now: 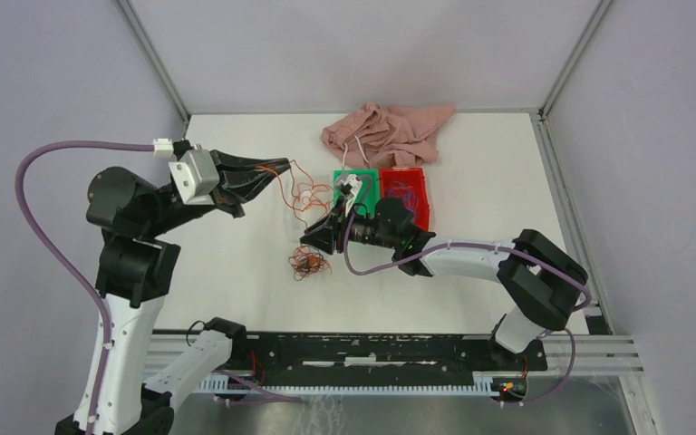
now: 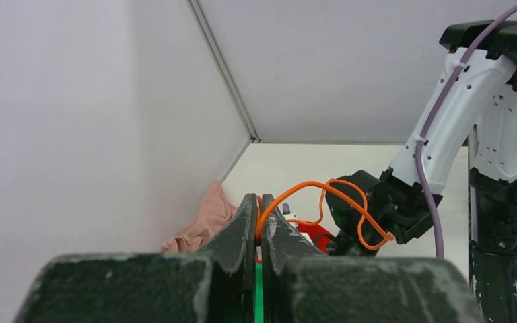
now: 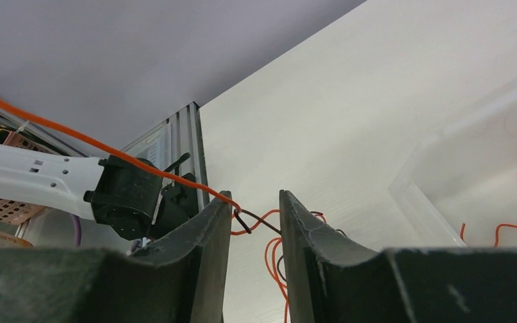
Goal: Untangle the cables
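Left tool: my left tool (image 1: 276,169) (image 2: 258,202) is raised over the left of the white worktop (image 1: 254,290). Its black fingers are pressed together and clamped on one orange strand (image 2: 323,185) of the thin, curly orange and dark cables (image 1: 301,192).

Right tool: my right tool (image 1: 314,240) (image 3: 254,195) hangs low near the middle of the worktop with its fingers apart. An orange wire and a dark one cross the gap and touch the inner face of one finger, but they are not pinched.

Strand between tools: from the left tool the orange strand loops out and down toward the right tool. In the right wrist view it runs taut from the upper left to that tool's finger.

Tangle: a small knotted tangle (image 1: 309,264) of orange and dark wire hangs just below and in front of the right tool, joined to the wires at its finger.

Clear tray: a transparent plastic tray (image 3: 417,175) sits just beside the right tool, with loose orange strands inside.

Bins: a green plastic bin (image 1: 369,181) and a red plastic bin (image 1: 421,181) stand side by side, touching. My right arm's black wrist crosses in front of them.

Cloth: a crumpled pink cloth (image 1: 385,134) (image 2: 205,219) lies at the far edge, behind the bins.
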